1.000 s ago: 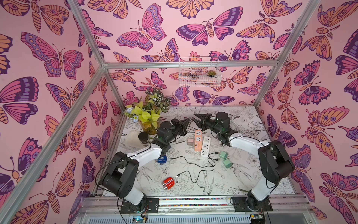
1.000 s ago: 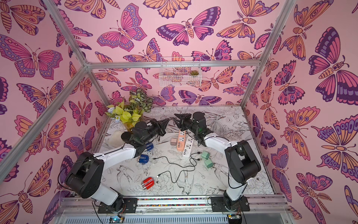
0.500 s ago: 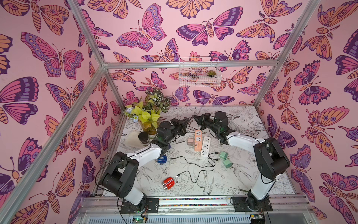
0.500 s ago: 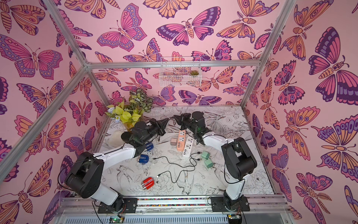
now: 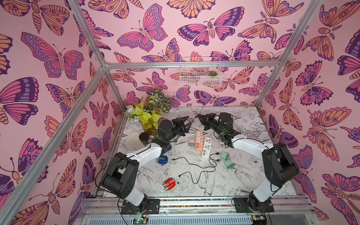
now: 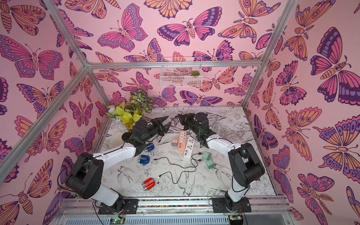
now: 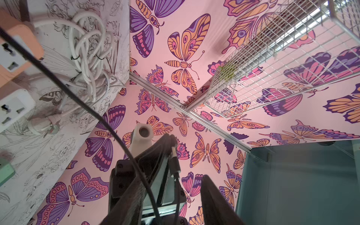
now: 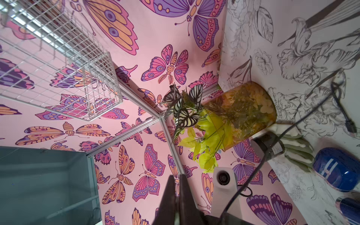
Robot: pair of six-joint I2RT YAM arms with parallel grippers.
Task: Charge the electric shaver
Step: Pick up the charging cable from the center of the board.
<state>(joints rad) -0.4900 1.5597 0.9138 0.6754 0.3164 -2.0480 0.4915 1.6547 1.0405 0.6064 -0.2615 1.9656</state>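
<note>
Worktop (image 5: 243, 181), contents by position.
- Rear left corner: potted plant (image 5: 150, 116). Just before it stands a jar (image 5: 144, 138), with a folded cloth (image 5: 133, 138) on the jar's left, by the side wall.
- Back wall, above the worktop: wire basket (image 5: 200, 73).
- Rear right: coiled cord (image 7: 87, 48).
- Centre: two power strips (image 5: 202, 144) side by side, running front to back. A charger block (image 5: 191, 142) lies just left of them.
- Right of the strips' near ends: two plug adapters (image 5: 227, 160), one before the other.
- Middle: loose cables (image 5: 194, 165), sprawled between strips, adapters and shavers.
- Front centre: front shaver (image 5: 169, 183), a cable end just beside it.
- Left of centre: second shaver (image 5: 162, 160). The third shaver (image 6: 149, 147) lies behind it, partly under the left arm (image 5: 148, 152).
</note>
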